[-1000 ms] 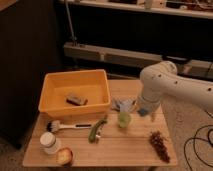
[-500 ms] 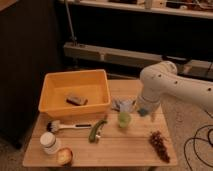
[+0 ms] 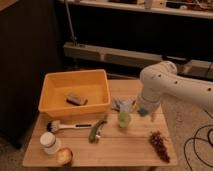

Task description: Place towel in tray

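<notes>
A white robot arm [image 3: 165, 82] reaches down over the right side of the light wooden table [image 3: 125, 147]. Its gripper [image 3: 143, 112] hovers well above the table, just right of the crumpled blue-grey towel [image 3: 122, 104]; whether it is clenched or released I cannot tell. The towel lies on the table, just right of the yellow plastic rectangular tray [image 3: 75, 75] and outside it. A small brown block [image 3: 76, 99] lies inside the tray. Near the towel stands a pale green cup [image 3: 123, 119]. Along the near side lie a dark-headed brush with a white handle [image 3: 65, 126], a green elongated vegetable [image 3: 96, 131], a white jar [image 3: 50, 142], a reddish apple [image 3: 64, 156] and a dark grape bunch [image 3: 159, 145].
</notes>
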### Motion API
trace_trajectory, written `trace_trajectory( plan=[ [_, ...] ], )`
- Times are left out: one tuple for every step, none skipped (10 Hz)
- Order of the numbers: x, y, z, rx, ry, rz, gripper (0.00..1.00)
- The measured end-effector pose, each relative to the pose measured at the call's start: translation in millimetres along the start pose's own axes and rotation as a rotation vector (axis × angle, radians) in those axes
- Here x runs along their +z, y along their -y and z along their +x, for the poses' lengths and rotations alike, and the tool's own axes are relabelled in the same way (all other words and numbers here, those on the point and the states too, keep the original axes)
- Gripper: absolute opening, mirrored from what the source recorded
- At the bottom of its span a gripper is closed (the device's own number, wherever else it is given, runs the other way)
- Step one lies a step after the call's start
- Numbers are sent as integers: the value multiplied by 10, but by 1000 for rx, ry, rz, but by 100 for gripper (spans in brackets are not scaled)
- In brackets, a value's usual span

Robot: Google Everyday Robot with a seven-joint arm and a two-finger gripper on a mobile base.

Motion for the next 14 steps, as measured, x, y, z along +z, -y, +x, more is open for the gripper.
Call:
trace_trajectory(
  plan=[
    [0, -1, 0, 0, 0, 0, 65],
    [0, -1, 0, 0, 0, 0, 65],
    [0, -1, 0, 0, 0, 0, 65],
    [0, -1, 0, 0, 0, 0, 65],
    [0, -1, 0, 0, 0, 0, 65],
    [0, -1, 0, 0, 0, 0, 65],
    [0, -1, 0, 0, 0, 0, 65],
    [-1, -3, 1, -1, 0, 0, 65],
    [-11, -4, 3, -7, 3, -1, 65],
    [-49, -65, -36, -47, 28, -33, 65],
    [-71, -126, -98, -93, 53, -58, 65],
    [-86, -303, -191, -154, 76, -105, 65],
    [-101, -489, -298, -202, 91, -153, 65],
    [-100, -607, -403, -233, 103, -185, 65]
  ],
)
